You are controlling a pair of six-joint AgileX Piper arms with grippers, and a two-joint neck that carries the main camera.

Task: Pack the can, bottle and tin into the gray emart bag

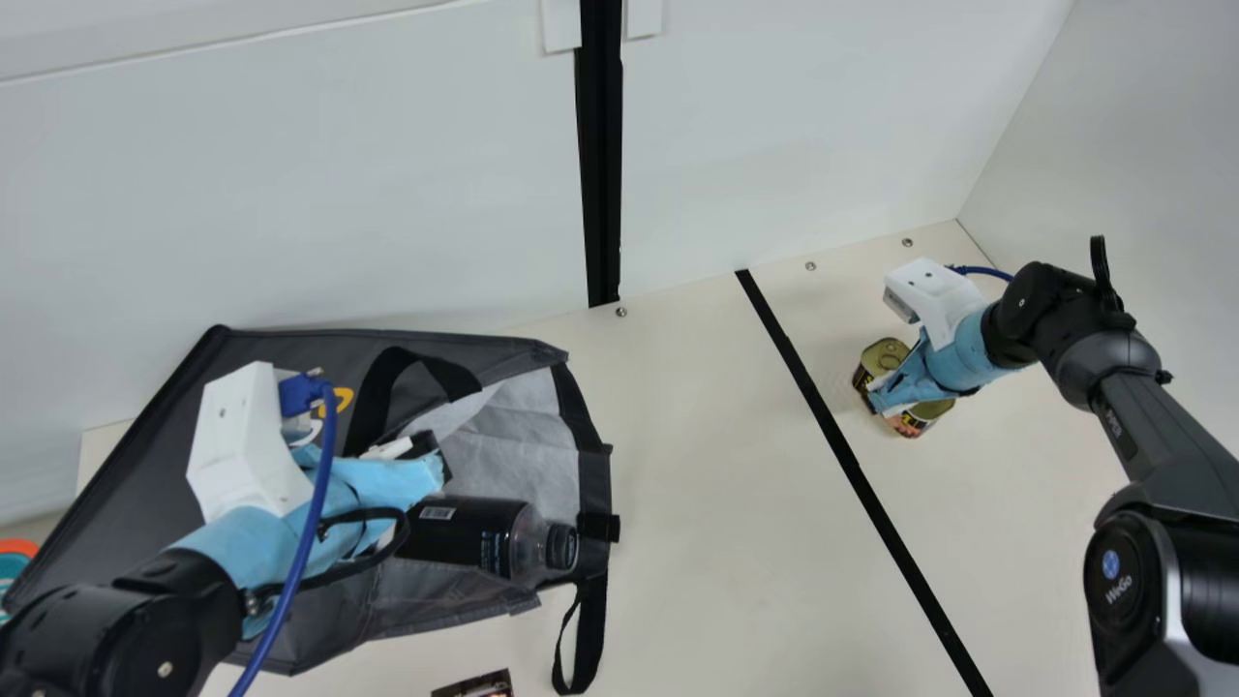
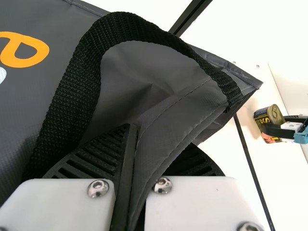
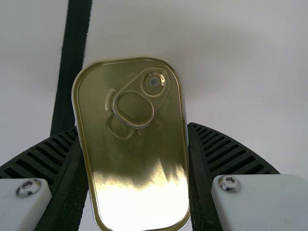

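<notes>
Left gripper [image 1: 438,469] at bag mouth, fingers closed on a fold of the gray emart bag [image 1: 465,440]; left wrist view has the cloth edge pinched between the black ribbed pads [image 2: 108,156], with a black webbing handle [image 2: 72,91] arching just beside. Right gripper [image 1: 876,395] is well apart from the bag, holding the tin [image 1: 883,356]. Right wrist view: one ribbed finger against each long side of the tin, gold lid and pull ring [image 3: 134,108] facing the camera. Can't tell if the tin touches the table [image 1: 716,465].

Bag lies spread on the table at main view's left, mouth toward the table's middle, pale gray lining showing. Bottle [image 1: 474,537], dark with a black cap [image 1: 561,547], is on its side in the mouth, cap pointing out. A loose strap [image 1: 589,634] trails by the bag's near corner. Black stripe [image 1: 842,445] runs across the table between bag and tin. Dark printed piece [image 1: 474,685] is cut off at the bottom edge; orange and teal item [image 1: 14,559] at the left edge, partly hidden.
</notes>
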